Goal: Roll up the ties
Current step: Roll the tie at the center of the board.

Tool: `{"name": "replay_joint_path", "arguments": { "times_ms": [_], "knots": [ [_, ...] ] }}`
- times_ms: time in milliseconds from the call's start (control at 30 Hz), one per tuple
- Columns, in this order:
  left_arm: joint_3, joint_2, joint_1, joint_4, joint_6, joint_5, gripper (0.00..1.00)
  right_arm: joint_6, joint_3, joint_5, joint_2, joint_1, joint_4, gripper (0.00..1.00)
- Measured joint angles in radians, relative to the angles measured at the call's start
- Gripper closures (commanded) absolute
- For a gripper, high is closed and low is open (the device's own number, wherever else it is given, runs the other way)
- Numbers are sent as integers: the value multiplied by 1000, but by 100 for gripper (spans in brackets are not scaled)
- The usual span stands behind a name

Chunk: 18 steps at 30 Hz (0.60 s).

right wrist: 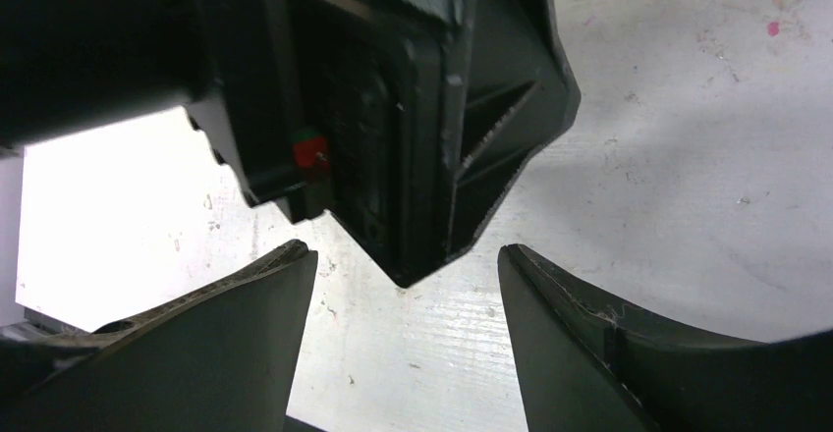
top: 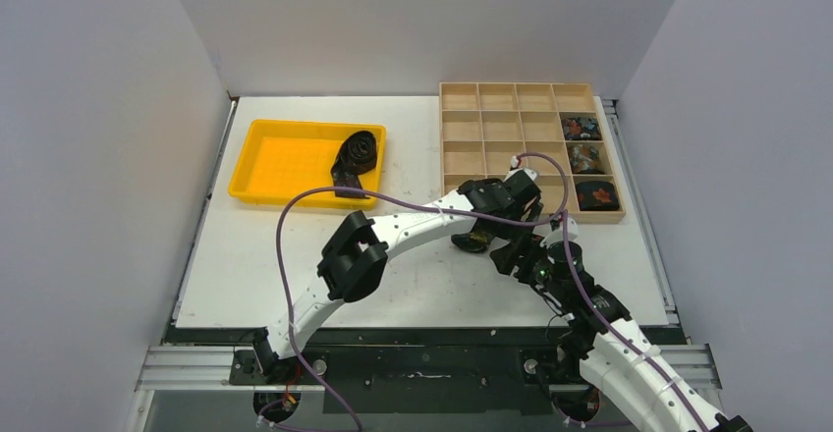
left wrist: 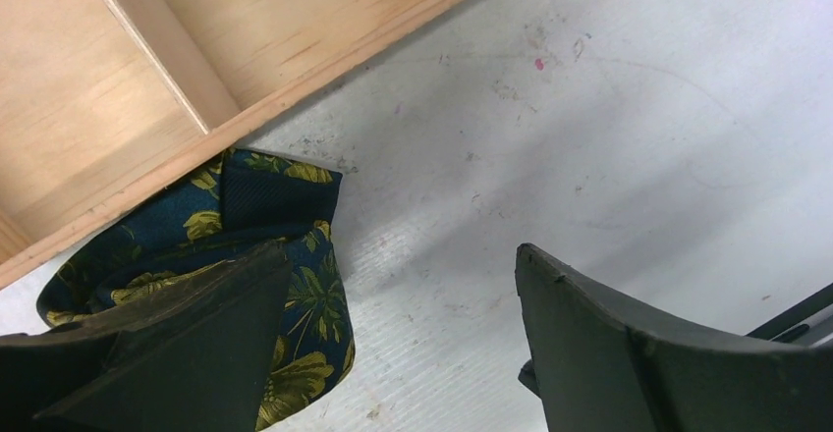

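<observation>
A rolled navy tie with yellow flowers lies on the white table, just in front of the wooden box. My left gripper stands open over it. The coil sits against and behind the left finger, with its edge poking into the gap, and bare table shows beside it between the jaws. From above, the same tie peeks out under the left gripper. My right gripper is open and empty, close beside the left gripper's black body. A black tie lies coiled in the yellow tray.
The wooden compartment box stands at the back right. Its right column holds three rolled ties. The two arms cross close together near the box's front edge. Grey walls close in both sides of the table.
</observation>
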Motion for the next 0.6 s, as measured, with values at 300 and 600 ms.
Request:
{"name": "replay_joint_path", "arguments": {
  "times_ms": [300,600],
  "knots": [
    [-106,-79,2,53,-2,12,15,-6,21,-13,-1,0,0,31],
    [-137,-207,4,69,1,-4,14,-14,54,-39,-1,0,14,30]
  ]
}}
